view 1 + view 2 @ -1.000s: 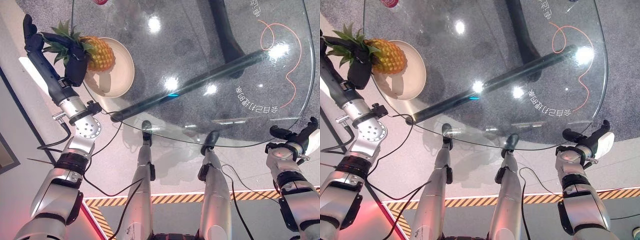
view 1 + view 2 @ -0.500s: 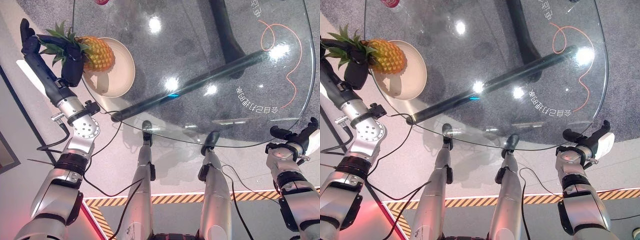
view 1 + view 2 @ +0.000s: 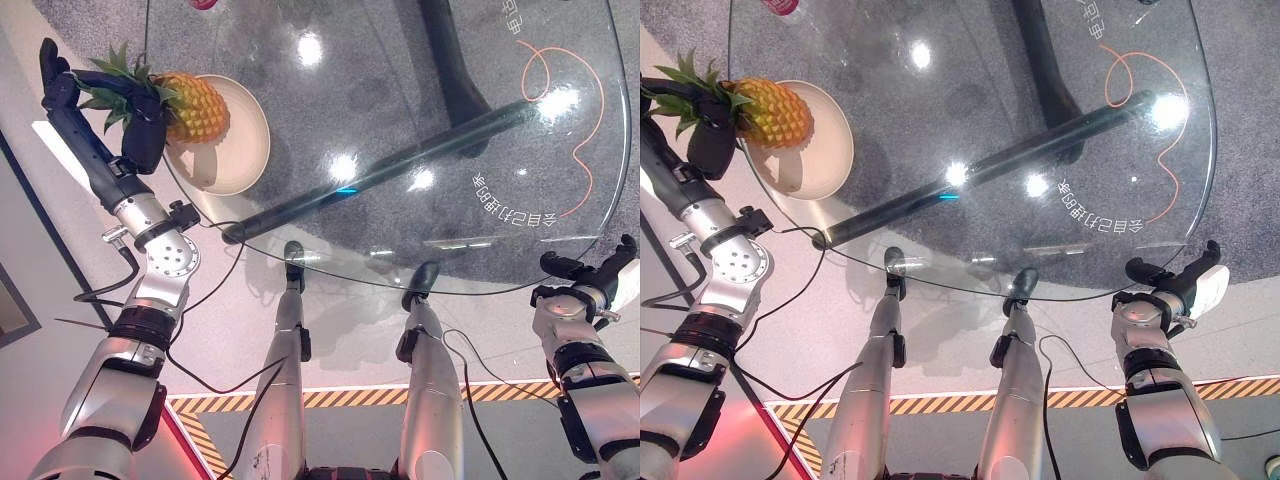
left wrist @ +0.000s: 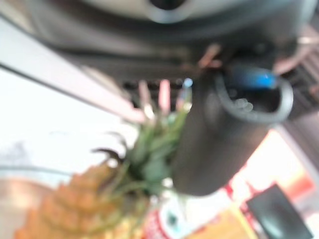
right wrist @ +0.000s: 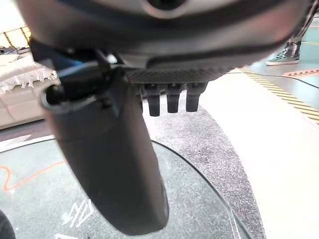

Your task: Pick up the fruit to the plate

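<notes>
- The pineapple lies on its side at the far left corner of the glass worktop, with its body over the left part of the plate and its green crown reaching past the plate's left rim.
- The left hand is at the crown; its fingers are open round the leaves and have no hold of them.
- In the left wrist view the thumb stands just beside the crown, with the orange body of the fruit next to it.
- The plate is beige and round, and it sits on the worktop close to its left edge.
- The right hand is at the near right, just outside the rim of the worktop, well apart from the fruit. Its fingers are bent a little, relaxed, and hold nothing.
- A thin orange line is printed in a loop at the far right.
</notes>
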